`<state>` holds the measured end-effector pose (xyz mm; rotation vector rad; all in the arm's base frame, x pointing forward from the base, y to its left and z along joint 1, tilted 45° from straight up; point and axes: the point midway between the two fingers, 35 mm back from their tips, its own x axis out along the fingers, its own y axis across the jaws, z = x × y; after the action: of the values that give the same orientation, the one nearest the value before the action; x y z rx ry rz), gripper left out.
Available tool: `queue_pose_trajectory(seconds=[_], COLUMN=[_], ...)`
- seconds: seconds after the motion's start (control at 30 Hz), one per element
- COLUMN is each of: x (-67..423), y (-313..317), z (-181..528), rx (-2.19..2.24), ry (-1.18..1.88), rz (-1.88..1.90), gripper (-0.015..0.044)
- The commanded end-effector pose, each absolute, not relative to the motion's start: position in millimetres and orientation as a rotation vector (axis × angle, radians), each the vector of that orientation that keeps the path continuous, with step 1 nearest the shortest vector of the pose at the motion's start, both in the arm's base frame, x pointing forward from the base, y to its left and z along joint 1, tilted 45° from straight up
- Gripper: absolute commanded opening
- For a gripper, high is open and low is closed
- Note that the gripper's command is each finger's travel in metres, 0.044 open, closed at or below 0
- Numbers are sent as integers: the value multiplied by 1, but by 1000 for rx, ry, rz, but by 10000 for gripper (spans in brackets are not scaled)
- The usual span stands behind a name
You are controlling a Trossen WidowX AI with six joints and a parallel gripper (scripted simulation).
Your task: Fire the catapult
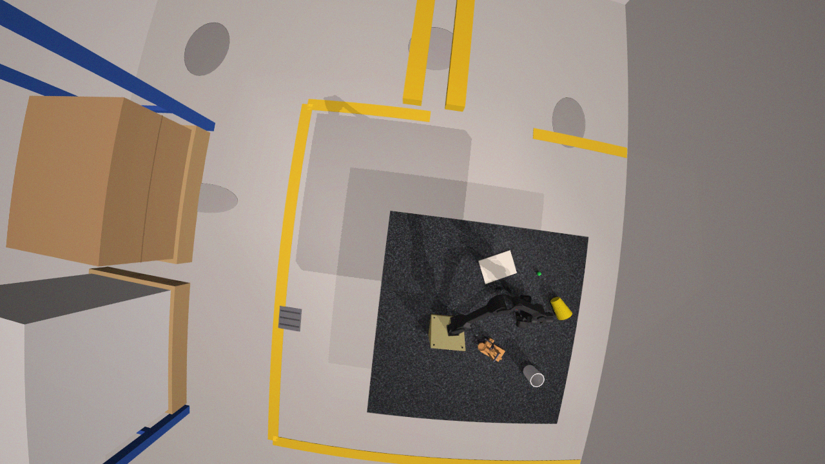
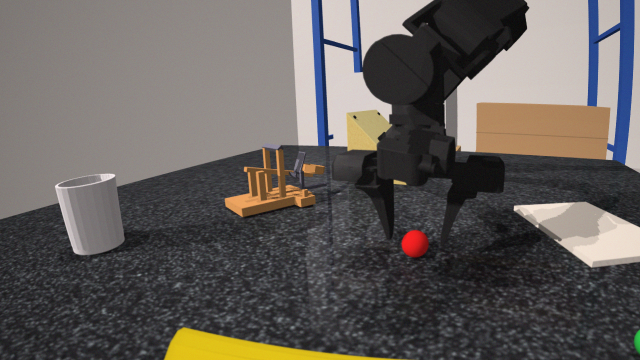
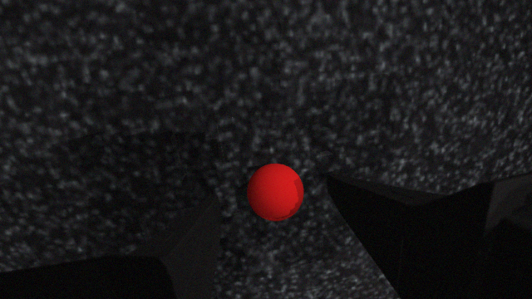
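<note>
The red ball [image 2: 415, 244] [image 3: 275, 192] rests on the dark table top. In the top view the arm hides it. My gripper [image 2: 417, 241] [image 3: 274, 192] points down, open, its tips low on either side of the ball with gaps to both; in the exterior view they look slightly behind it. The orange catapult [image 1: 497, 353] [image 2: 257, 207] stands upright, its arm roughly level, the block at its end empty and on the side away from the mug. The white mug [image 1: 531, 374] [image 2: 91, 219] stands upright beyond the catapult's other end.
A cream slab [image 1: 506, 260] [image 2: 613, 250] lies on the gripper's other side from the catapult. A yellow cup [image 1: 561, 309] [image 2: 214, 347] lies near the table's edge. A small green ball [image 1: 539, 274] [image 2: 637, 342] lies between slab and cup. The arm's wedge base [image 1: 446, 341] [image 2: 360, 134] is behind.
</note>
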<state>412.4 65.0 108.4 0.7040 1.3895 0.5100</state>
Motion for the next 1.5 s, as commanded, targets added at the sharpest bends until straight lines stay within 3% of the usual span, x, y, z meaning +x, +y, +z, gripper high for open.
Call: queue_pose_trajectory(seconds=[0.0, 0.1, 0.3, 0.57, 0.7, 1.47], x=[412, 412, 412, 412, 412, 391], y=[71, 72, 72, 72, 66, -9], z=[102, 100, 100, 100, 106, 193], rx=[712, 712, 712, 712, 718, 828], ry=[1394, 1394, 1394, 1394, 1397, 1433], rz=[508, 509, 509, 509, 502, 421], gripper=[300, 300, 143, 89, 0, 0])
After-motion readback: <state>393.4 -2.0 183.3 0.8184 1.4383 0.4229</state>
